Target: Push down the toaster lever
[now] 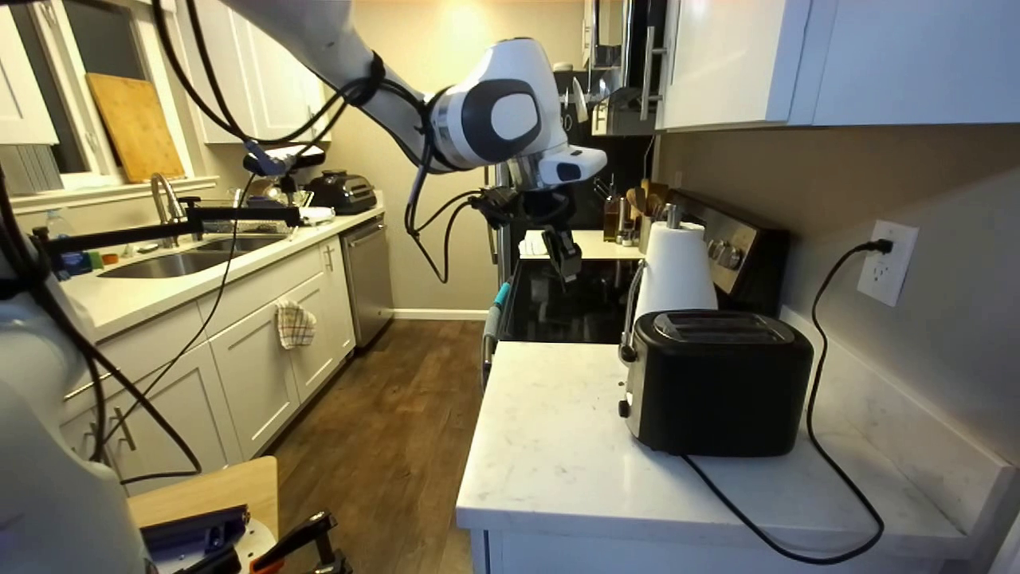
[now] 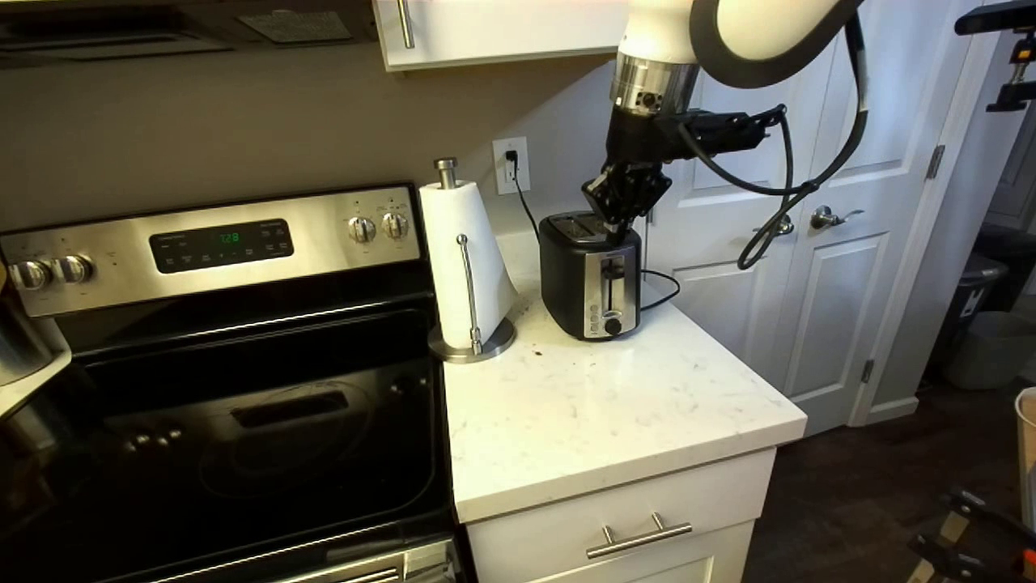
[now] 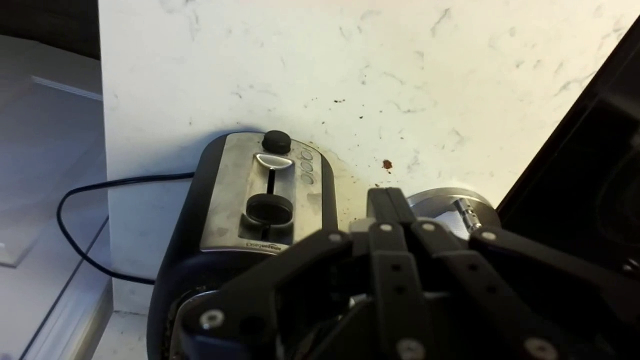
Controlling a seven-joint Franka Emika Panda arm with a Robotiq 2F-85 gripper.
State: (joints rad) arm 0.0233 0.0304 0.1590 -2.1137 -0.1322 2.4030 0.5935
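Note:
The black toaster stands on the white counter, with its narrow steel end face visible in an exterior view and in the wrist view. The toaster lever is a dark oval tab near the upper end of its slot; it also shows in an exterior view. My gripper is shut and empty, its fingertips pressed together. In the wrist view it is to the right of the lever and apart from it. In both exterior views its fingertips point down, higher than the lever.
A paper towel roll on a metal stand is beside the toaster. The black stove adjoins the counter. A black cord runs from the toaster to the wall outlet. White upper cabinets hang above.

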